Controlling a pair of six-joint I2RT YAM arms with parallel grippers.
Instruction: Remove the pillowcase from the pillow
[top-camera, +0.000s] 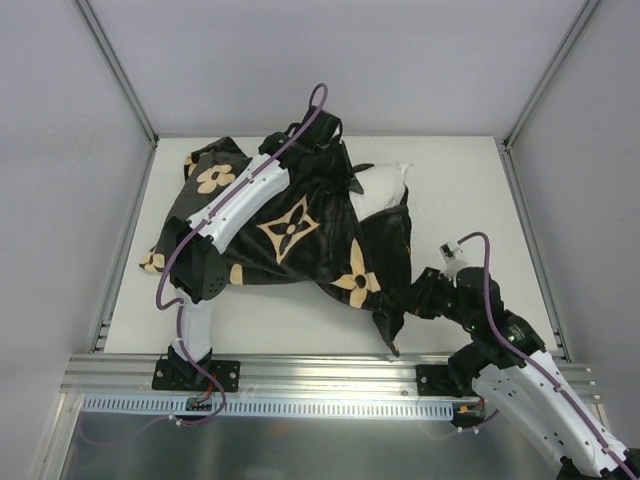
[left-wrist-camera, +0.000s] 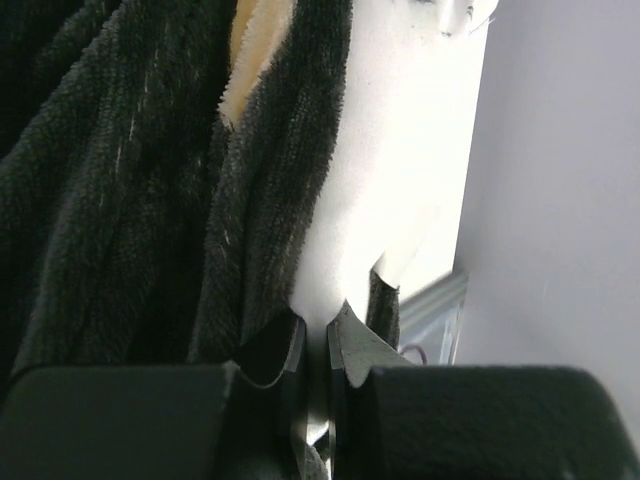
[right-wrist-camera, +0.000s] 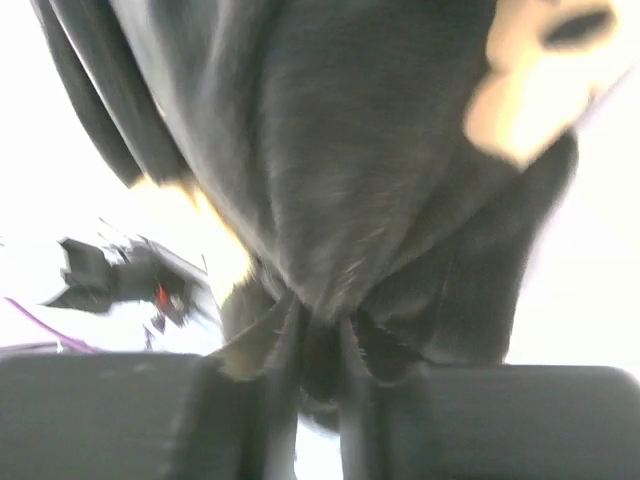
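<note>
The black pillowcase (top-camera: 300, 262) with tan flower and star motifs lies crumpled across the middle of the table. The white pillow (top-camera: 385, 185) sticks out of it at the far right side. My left gripper (top-camera: 335, 150) is at the far side, next to the pillow's exposed end. In the left wrist view it (left-wrist-camera: 315, 325) is shut on a fold of the white pillow (left-wrist-camera: 390, 150), with the pillowcase (left-wrist-camera: 130, 180) hanging on the left. My right gripper (top-camera: 408, 300) is shut on the pillowcase's near right corner. The right wrist view shows black fabric (right-wrist-camera: 330, 150) bunched between its jaws (right-wrist-camera: 320, 320).
The white table (top-camera: 470, 200) is framed by aluminium posts and side rails. A metal rail (top-camera: 330, 370) carrying both arm bases runs along the near edge. Grey walls enclose the back and sides. The left arm (top-camera: 235, 205) lies over the pillowcase.
</note>
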